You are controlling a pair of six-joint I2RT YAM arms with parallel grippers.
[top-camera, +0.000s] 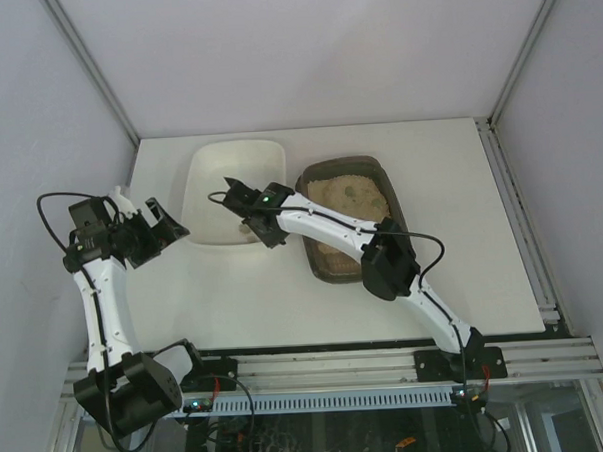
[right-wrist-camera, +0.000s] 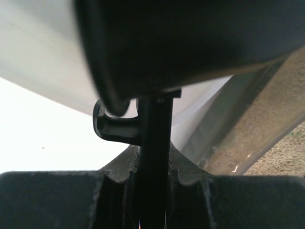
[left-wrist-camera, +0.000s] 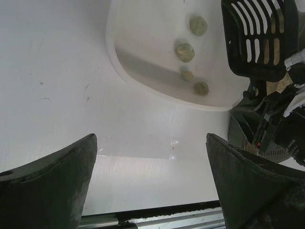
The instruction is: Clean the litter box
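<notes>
Fingers (left-wrist-camera: 52, 186) of the left gripper (left-wrist-camera: 151, 139) are spread fully wide and nothing is held between them. They are poised above bare table (left-wrist-camera: 57, 71), at about 9 o'clock of the white tray (top-camera: 229, 161). The right gripper (right-wrist-camera: 153, 169) is clamped tight on the thin black handle of a slotted scoop (left-wrist-camera: 257, 38), which is held over the white tray's 3 o'clock edge. Several greenish clumps (left-wrist-camera: 185, 51) are seen lying in that tray.

The litter box (top-camera: 341, 163) is set just beside the white tray, at its 3 o'clock, and at roughly 11 o'clock from the right arm's base. Whether the two rims touch cannot be told. Beige litter (top-camera: 355, 194) is spread inside it.

The box is judged to be stiff moulded plastic, made fairly heavy by its fill, with a loose load that would shift and spill if tilted. Its smooth base may be expected to slide on the table when the scoop is pushed through the litter. The wide rim is judged the best place to be held, midway along a long side, where it can be pinched from above and the box kept level.
</notes>
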